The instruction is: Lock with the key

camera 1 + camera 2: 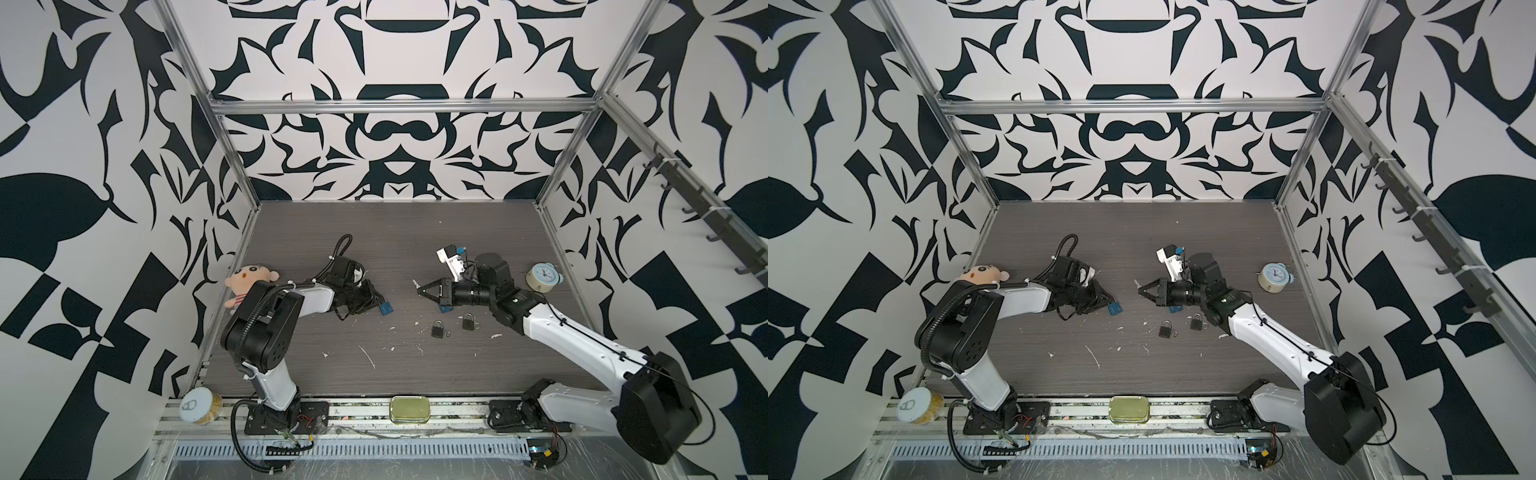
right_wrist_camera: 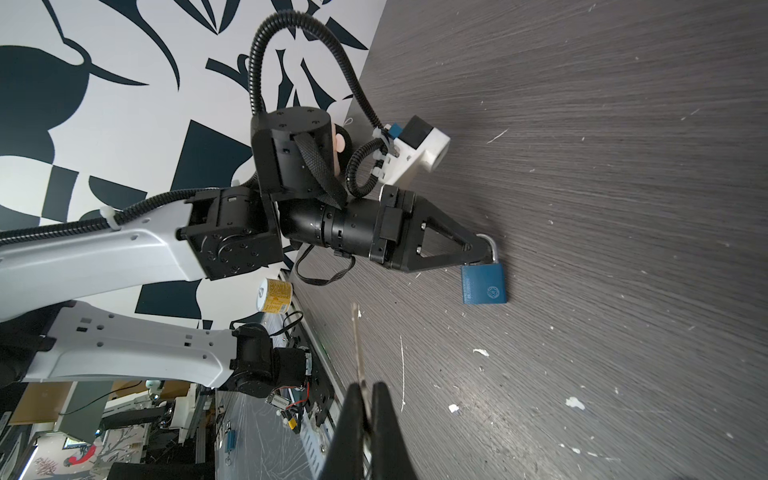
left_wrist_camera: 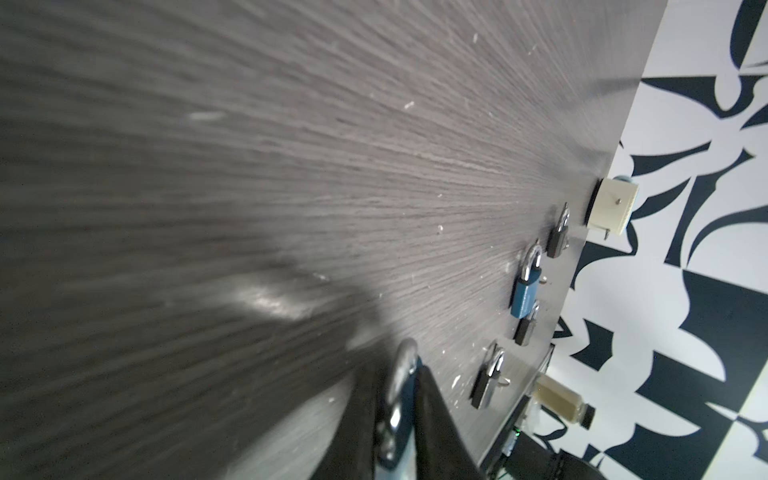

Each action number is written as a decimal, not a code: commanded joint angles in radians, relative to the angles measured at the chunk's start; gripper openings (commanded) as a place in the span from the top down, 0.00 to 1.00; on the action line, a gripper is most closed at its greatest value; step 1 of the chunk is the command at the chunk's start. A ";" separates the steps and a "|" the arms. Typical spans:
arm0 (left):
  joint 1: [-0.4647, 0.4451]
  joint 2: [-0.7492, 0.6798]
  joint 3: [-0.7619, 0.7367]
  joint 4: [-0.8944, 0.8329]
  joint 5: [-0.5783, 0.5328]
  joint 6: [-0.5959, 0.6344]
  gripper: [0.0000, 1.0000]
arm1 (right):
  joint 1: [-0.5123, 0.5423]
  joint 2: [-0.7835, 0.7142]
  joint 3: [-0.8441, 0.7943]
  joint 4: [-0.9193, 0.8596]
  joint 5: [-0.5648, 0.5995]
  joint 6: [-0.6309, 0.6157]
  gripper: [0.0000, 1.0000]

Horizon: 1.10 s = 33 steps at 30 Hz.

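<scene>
Right hand (image 2: 365, 388) pinches key (image 2: 356, 336) — left hand (image 2: 478, 249) grips padlock (image 2: 484, 284).

Left arm (image 1: 316, 297) low, right arm (image 1: 573, 336) raised, facing inward; left fingers (image 2: 451, 245) clamped, slim gap; right fingers (image 2: 353, 428) pinched.

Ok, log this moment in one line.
step: before insertion | left gripper: on blue padlock shackle | right gripper: shut on key | key apart from blue padlock, not yet inserted

Bright, even, diffuse light leaves only soft shadows on the tabletop (image 1: 374, 232) in both top views, whose aluminium rails (image 1: 399, 106) bow toward the frame edges, while the left wrist view streaks with motion blur, its close blue padlock (image 3: 399, 415) out of focus.
</scene>
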 commanded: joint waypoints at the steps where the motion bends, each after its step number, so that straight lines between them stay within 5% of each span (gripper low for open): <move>1: -0.004 0.015 0.029 0.013 -0.021 -0.008 0.70 | -0.003 -0.001 0.008 0.042 -0.003 -0.003 1.00; 9: 0.001 -0.078 0.012 -0.086 -0.156 0.009 0.60 | -0.002 0.047 0.058 -0.011 0.042 -0.040 1.00; 18: 0.001 -0.394 -0.057 -0.219 -0.356 0.063 0.58 | 0.006 0.195 0.101 -0.021 0.168 -0.089 1.00; 33: 0.006 -0.864 -0.201 -0.366 -0.454 0.075 0.45 | 0.143 0.520 0.224 0.042 0.349 -0.120 1.00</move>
